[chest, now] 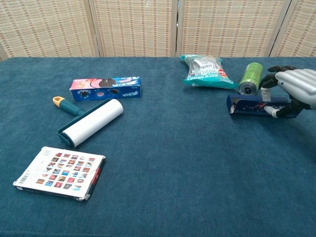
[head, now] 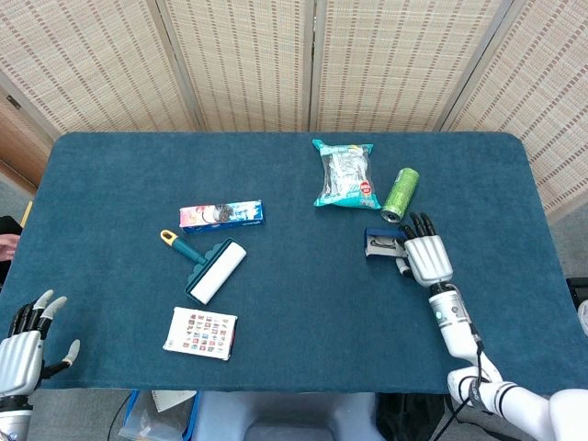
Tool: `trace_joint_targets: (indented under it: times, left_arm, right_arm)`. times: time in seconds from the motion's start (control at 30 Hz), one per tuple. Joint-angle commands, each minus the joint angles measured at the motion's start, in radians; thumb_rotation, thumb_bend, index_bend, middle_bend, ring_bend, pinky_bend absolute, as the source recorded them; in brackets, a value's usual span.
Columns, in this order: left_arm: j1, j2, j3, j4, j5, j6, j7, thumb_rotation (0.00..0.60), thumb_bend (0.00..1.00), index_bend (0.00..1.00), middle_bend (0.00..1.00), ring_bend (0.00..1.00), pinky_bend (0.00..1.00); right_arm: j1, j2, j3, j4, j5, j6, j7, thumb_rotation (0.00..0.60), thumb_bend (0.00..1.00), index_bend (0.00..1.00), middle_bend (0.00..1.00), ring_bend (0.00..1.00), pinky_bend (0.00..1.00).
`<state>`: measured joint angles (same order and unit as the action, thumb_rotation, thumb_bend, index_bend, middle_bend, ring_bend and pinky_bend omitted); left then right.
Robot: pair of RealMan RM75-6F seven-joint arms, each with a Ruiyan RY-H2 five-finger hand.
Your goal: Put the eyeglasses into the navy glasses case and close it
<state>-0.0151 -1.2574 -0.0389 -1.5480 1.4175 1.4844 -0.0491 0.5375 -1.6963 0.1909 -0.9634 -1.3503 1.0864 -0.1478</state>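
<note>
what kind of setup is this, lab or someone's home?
Likely a staged lab or data-collection bench, not a home: a table under blue cloth, woven folding screens closing it off, and unrelated props laid out, such as a lint roller and a green can.

No words, brand names or numbers can be read in either view. The blue and pink box (chest: 105, 87) carries white lettering on its blue end, too small to make out. The teal snack bag (chest: 207, 71) has a red and white patch with print that stays illegible. The green can (chest: 251, 77) shows no legible label. The flat white box (chest: 59, 172) bears a grid of small coloured pictures, and the navy glasses case (chest: 254, 105) a pale pattern on its side, neither with legible writing.
</note>
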Motion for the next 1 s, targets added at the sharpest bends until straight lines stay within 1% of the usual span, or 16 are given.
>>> trace_joint_targets:
  times: [0.03, 0.13, 0.2, 0.3, 0.47, 0.57, 0.67, 1.0]
  left_arm:
    - [0.001, 0.001, -0.001, 0.000, -0.001, 0.002, -0.001, 0.600, 0.33, 0.14, 0.05, 0.06, 0.00]
    - [0.003, 0.001, -0.001, 0.001, -0.002, 0.003, -0.003, 0.600, 0.33, 0.14, 0.05, 0.06, 0.00]
    - [0.004, 0.001, -0.001, 0.002, -0.003, 0.002, -0.003, 0.600, 0.33, 0.14, 0.05, 0.06, 0.00]
    - [0.004, 0.001, -0.001, 0.004, -0.005, -0.001, -0.003, 0.600, 0.33, 0.14, 0.05, 0.06, 0.00]
    - [0.005, -0.002, -0.001, 0.007, -0.007, -0.002, -0.005, 0.600, 0.33, 0.14, 0.05, 0.06, 0.00]
    - [0.009, -0.001, -0.002, 0.009, -0.012, 0.000, -0.007, 0.600, 0.33, 0.14, 0.05, 0.06, 0.00]
    - [0.012, 0.001, -0.001, 0.011, -0.017, -0.001, -0.009, 0.600, 0.33, 0.14, 0.05, 0.06, 0.00]
    - [0.014, 0.000, -0.002, 0.012, -0.018, -0.005, -0.009, 0.600, 0.33, 0.14, 0.05, 0.06, 0.00]
  right_arm:
    - [0.035, -0.023, 0.027, 0.055, 0.029, -0.039, -0.001, 0.600, 0.45, 0.50, 0.22, 0.00, 0.00]
    - [0.055, -0.036, 0.038, 0.087, 0.039, -0.057, 0.000, 0.600, 0.45, 0.46, 0.20, 0.00, 0.00]
    - [0.068, -0.047, 0.046, 0.113, 0.048, -0.066, -0.001, 0.600, 0.45, 0.40, 0.18, 0.00, 0.00]
    - [0.090, -0.060, 0.059, 0.146, 0.066, -0.093, -0.003, 0.600, 0.45, 0.27, 0.16, 0.00, 0.00]
    - [0.131, -0.093, 0.066, 0.225, 0.091, -0.153, -0.029, 0.600, 0.45, 0.13, 0.10, 0.00, 0.00]
    - [0.147, -0.114, 0.072, 0.268, 0.100, -0.165, -0.032, 0.600, 0.45, 0.07, 0.06, 0.00, 0.00]
    - [0.160, -0.130, 0.071, 0.309, 0.105, -0.180, -0.037, 0.600, 0.45, 0.04, 0.03, 0.00, 0.00]
    - [0.187, -0.165, 0.066, 0.410, 0.115, -0.223, -0.042, 0.600, 0.45, 0.04, 0.02, 0.00, 0.00]
